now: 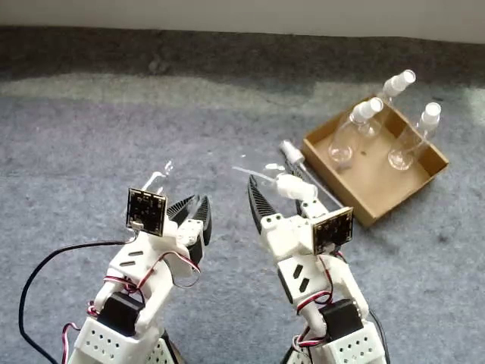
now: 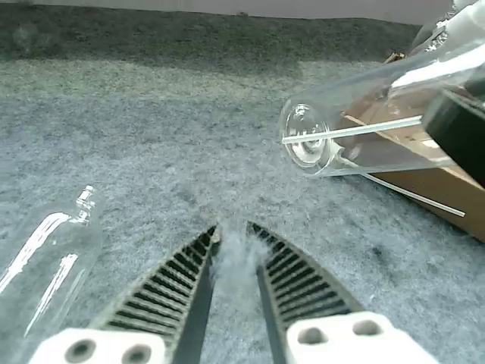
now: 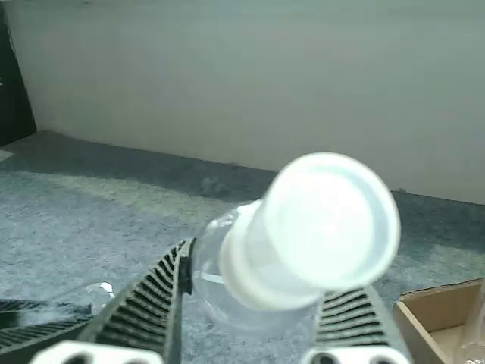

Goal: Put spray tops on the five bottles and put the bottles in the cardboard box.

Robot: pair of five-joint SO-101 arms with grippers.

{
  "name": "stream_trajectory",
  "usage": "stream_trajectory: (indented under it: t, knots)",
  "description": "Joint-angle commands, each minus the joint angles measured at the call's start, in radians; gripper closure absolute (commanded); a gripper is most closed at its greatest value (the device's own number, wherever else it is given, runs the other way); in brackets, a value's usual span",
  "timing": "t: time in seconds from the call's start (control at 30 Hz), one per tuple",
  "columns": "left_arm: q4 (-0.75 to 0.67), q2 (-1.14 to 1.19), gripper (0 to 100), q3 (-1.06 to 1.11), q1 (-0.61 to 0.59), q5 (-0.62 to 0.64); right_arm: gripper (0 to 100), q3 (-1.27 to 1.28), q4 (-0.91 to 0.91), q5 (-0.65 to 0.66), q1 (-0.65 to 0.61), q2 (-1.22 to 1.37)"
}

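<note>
Right gripper [image 1: 279, 194] clamping clear plastic bottle with white spray top [image 3: 307, 231], holding it off bench, probably staging for drop into brown cardboard box [image 1: 377, 163]. Three capped clear bottles [image 1: 362, 121] leaning inside box, necks over rim. Left gripper [image 2: 235, 244] hovering low, jaws nearly together, gripping nothing. Uncapped clear bottle [image 2: 47, 254] lying beside it on grey carpeted bench [image 1: 91, 136], likely awaiting loose white spray top [image 1: 291, 154]. Bottles smooth, round, probably slippery; black ribbed pads [image 2: 174, 288] giving bite.
</note>
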Motion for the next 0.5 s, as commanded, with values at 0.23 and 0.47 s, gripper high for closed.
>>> stream_trajectory:
  t: [0.23, 0.47]
  knots:
    - [0.052, -0.013, 100, -0.016, -0.008, 0.005, 91.8, 0.111, 0.005, -0.002, 0.054, -0.018]
    - [0.048, -0.013, 100, 0.018, -0.008, 0.003, 91.8, 0.071, 0.124, -0.002, 0.113, -0.019]
